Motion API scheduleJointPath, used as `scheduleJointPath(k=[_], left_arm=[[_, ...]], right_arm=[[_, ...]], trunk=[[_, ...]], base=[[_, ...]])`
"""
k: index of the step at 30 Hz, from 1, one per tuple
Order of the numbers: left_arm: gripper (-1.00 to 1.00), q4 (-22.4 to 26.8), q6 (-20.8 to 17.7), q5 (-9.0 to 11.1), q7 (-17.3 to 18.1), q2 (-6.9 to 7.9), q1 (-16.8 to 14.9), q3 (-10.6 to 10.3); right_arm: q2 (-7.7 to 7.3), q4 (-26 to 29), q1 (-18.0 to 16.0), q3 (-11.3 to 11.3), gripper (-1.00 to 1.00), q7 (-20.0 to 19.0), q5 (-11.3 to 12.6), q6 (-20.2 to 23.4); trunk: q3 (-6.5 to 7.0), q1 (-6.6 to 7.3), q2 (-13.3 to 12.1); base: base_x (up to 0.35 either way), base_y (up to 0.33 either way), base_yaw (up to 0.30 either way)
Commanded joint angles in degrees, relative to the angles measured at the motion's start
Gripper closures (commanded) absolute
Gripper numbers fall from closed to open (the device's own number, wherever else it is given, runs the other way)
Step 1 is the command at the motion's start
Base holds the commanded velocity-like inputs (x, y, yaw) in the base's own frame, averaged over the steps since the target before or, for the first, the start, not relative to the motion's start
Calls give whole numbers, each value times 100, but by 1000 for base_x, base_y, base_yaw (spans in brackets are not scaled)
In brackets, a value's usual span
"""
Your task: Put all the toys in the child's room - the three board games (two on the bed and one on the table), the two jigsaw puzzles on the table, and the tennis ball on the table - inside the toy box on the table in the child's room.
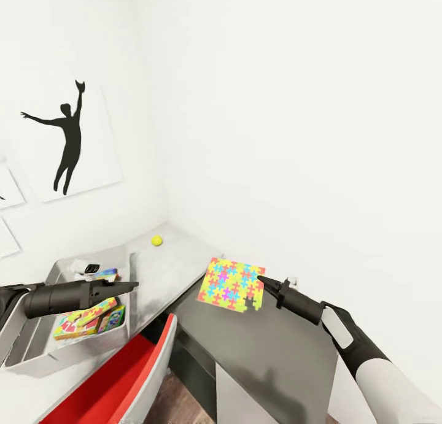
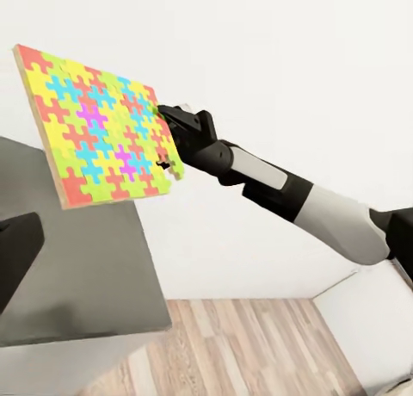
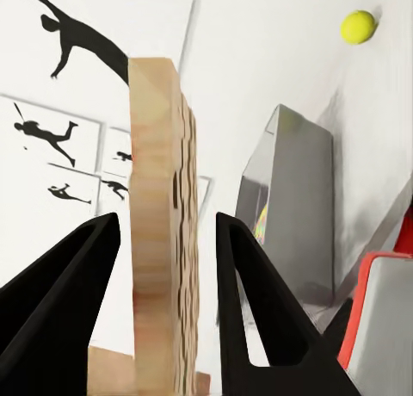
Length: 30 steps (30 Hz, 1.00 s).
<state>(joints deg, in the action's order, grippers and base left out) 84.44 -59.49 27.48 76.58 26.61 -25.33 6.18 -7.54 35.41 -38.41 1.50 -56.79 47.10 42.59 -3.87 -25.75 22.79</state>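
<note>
Puzzle (image 1: pixel 231 284) gripped by its edge in my right tool (image 1: pixel 263 281), held in the air above the tabletop (image 1: pixel 166 267), ball (image 1: pixel 157 240) near the corner, games in the box (image 1: pixel 37 350), my left tool (image 1: pixel 132 285) over it, grip unclear.

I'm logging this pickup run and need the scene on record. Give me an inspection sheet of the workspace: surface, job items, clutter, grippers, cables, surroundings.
Surface: pale marbled table in the room corner.
Job's things: jigsaw puzzle held off the table, tilted; tennis ball on the table near the wall; toy box on the table with colourful board games already inside.
Clutter: a red and grey chair beside the table.
Grippers: right gripper holds the puzzle by its edge between the fingers; left gripper above the toy box, whether open or shut cannot be told.
Cables: nothing seen.
Surroundings: white walls, black silhouette picture, wood plank floor.
</note>
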Motion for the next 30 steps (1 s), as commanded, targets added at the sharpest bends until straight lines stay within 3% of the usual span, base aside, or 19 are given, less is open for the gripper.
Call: scheduleJointPath(k=[1,5,10,14,17,21,24,30], left_arm=[[-100,-3,-51,19,6,3,-8,-3],[-100,-6,-51,28,6,21,-1,14],[-100,-131,-51,48,7,326,8,233],[-100,-438,-51,44,13,409,10,402],[-100,-496,-51,33,14,435,10,662],[-100,-515,-51,29,14,466,10,800],[-100,-560,-51,26,14,507,10,824],[-100,-642,-51,21,14,542,29,832]], right_arm=[[0,1,-2,16,100,1,41,30],[51,4,-2,29,100,40,31,22],[184,8,-9,53,100,178,-3,-2],[441,36,-300,53,100,753,-2,49],[753,56,-666,52,100,1600,14,62],[1074,61,-1038,52,100,2480,46,71],[1152,62,-1197,45,100,2730,64,64],[1183,62,-1262,43,100,2817,70,61]], trunk=[[-13,-4,13],[-19,-4,13],[-32,-4,13],[-47,-4,13],[-60,-4,13],[-80,-4,13],[-95,-4,13],[-125,-4,13]], base=[[0,0,292],[0,0,292],[0,0,292],[0,0,289],[0,0,282],[0,0,277],[0,0,275],[0,0,274]])
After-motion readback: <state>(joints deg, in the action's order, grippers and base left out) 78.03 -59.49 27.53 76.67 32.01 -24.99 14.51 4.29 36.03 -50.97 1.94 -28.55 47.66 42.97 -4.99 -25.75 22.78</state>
